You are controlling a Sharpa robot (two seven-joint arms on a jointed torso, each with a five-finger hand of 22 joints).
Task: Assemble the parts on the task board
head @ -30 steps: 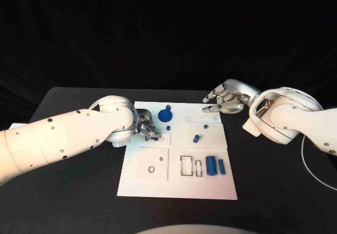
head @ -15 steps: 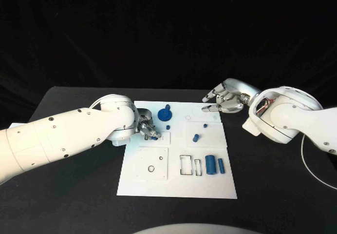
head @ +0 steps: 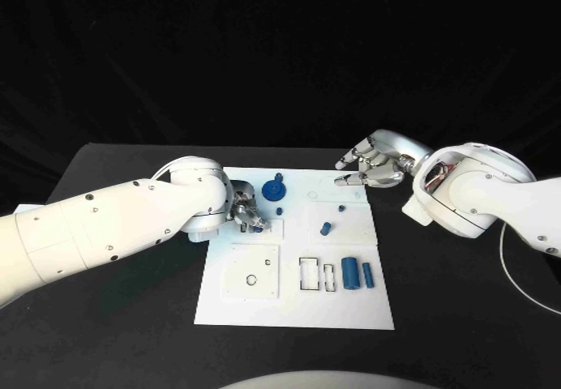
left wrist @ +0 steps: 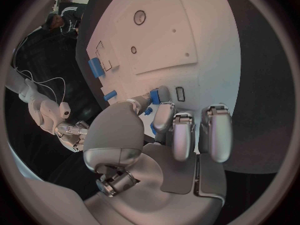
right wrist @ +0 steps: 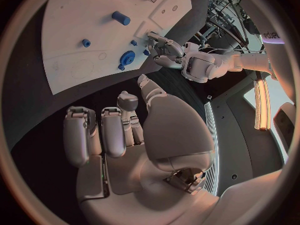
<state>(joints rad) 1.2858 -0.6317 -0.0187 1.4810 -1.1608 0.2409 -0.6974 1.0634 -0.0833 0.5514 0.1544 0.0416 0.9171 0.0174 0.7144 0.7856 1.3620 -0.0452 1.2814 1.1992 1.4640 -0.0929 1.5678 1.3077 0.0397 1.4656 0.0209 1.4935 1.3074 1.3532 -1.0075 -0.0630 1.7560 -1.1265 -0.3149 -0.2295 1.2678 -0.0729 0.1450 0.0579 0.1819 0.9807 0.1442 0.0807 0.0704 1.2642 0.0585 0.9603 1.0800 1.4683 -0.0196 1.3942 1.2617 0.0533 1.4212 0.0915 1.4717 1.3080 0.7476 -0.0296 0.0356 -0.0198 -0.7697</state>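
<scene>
We see the left hand low over the left side of the task board, pinching a small blue part at its fingertips. The left wrist view shows that part touching the board just beside a small rectangular slot; in the head view the hand hides most of this. Right hand hovers off the board's far right corner, fingers loosely apart, grasping nothing. Blue wheel-shaped part sits just right of the left hand. 2 blue cylinders lie side by side on the board's near right, well apart from both hands. Board is centred on the black table.
</scene>
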